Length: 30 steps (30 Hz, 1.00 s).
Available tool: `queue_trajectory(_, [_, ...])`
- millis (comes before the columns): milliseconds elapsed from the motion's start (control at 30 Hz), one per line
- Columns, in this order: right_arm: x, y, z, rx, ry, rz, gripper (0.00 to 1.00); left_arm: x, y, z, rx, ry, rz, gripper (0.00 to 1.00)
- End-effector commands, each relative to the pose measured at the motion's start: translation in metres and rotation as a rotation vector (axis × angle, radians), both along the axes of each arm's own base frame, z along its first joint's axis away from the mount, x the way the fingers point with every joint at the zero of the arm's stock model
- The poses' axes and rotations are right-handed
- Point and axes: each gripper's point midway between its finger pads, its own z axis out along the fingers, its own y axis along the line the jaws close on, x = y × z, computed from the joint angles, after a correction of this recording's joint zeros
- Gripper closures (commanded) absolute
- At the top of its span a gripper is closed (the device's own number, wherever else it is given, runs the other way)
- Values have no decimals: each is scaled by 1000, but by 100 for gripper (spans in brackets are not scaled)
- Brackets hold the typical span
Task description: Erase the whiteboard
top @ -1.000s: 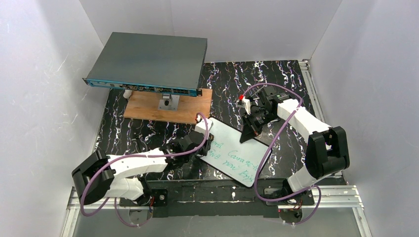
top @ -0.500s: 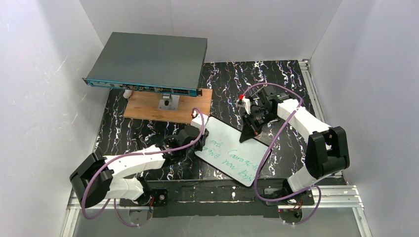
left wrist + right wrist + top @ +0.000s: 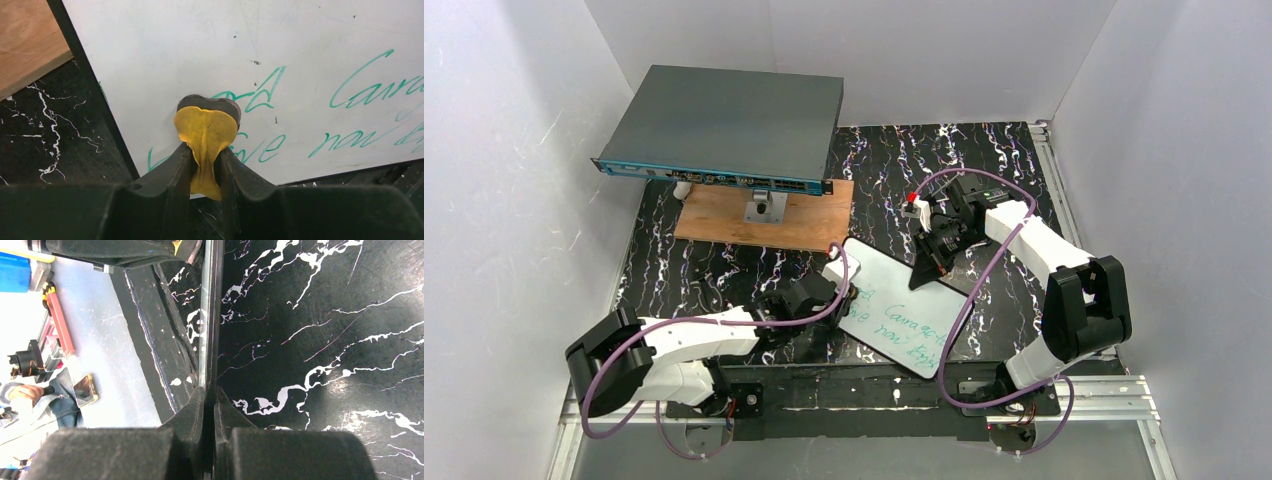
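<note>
The whiteboard (image 3: 902,312) sits slantwise on the near middle of the black marbled bench (image 3: 894,160), between the two arms, with green writing across its near half. Behind it to the left a plank (image 3: 764,215) lies flat, its near right corner close to the board's far corner. A grey box (image 3: 724,125) with a blue front stands raised over the plank's far side. Neither reaches the board's face. The left fingers (image 3: 186,157) are clamped on a yellow eraser (image 3: 206,127) with a dark pad, which meets the board at the left end of the green lines, near its left edge. The right fingers (image 3: 199,407) are pinched together on the board's far right edge. Only the left wrist view shows the eraser, with green strokes on both sides of it; from above, the wrist hides it. Only the right wrist view shows the board edge-on, a thin strip running away from between the fingers, with the bench's marbling to its right. Half a second ago the left fingers were at the board's left edge, to the left of the writing. Now they have moved right and a little nearer, in from the left edge, onto the first words. The board, the right arm, the box and the plank have not moved.
</note>
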Motion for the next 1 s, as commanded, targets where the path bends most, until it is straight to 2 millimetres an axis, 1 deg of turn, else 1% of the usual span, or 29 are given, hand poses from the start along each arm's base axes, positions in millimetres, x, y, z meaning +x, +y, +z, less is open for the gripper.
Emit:
queue_trajectory(0, [12,9,3,70,-150,78,99,4,-1,2,33,-17,1,100])
queue_trajectory(100, [12,9,3,70,-148,78,99,23,12,13,56,-47,106,100])
queue_trajectory(233, [12,9,3,68,-150,78,99,43,27,29,0,-38,230,100])
queue_trajectory(333, [12,9,3,68,-151,78,99,45,29,33,-11,-19,256,100])
queue_trajectory(400, [12,9,3,69,-150,79,99,43,29,30,-6,-1,250,100])
queue_trajectory(467, [12,9,3,69,-150,79,99,39,24,29,-13,2,207,100])
queue_trajectory(567, [12,9,3,71,-149,80,99,27,6,29,-45,-5,77,100])
queue_trajectory(733, [12,9,3,70,-147,81,99,8,-21,29,8,-53,-88,100])
queue_trajectory(867, [12,9,3,70,-147,82,99,7,-33,29,39,-65,-111,100])
queue_trajectory(933, [11,9,3,71,-145,82,99,11,-31,30,47,-69,-76,100])
queue_trajectory(967, [11,9,3,71,-145,82,99,16,-27,31,63,-74,-36,100])
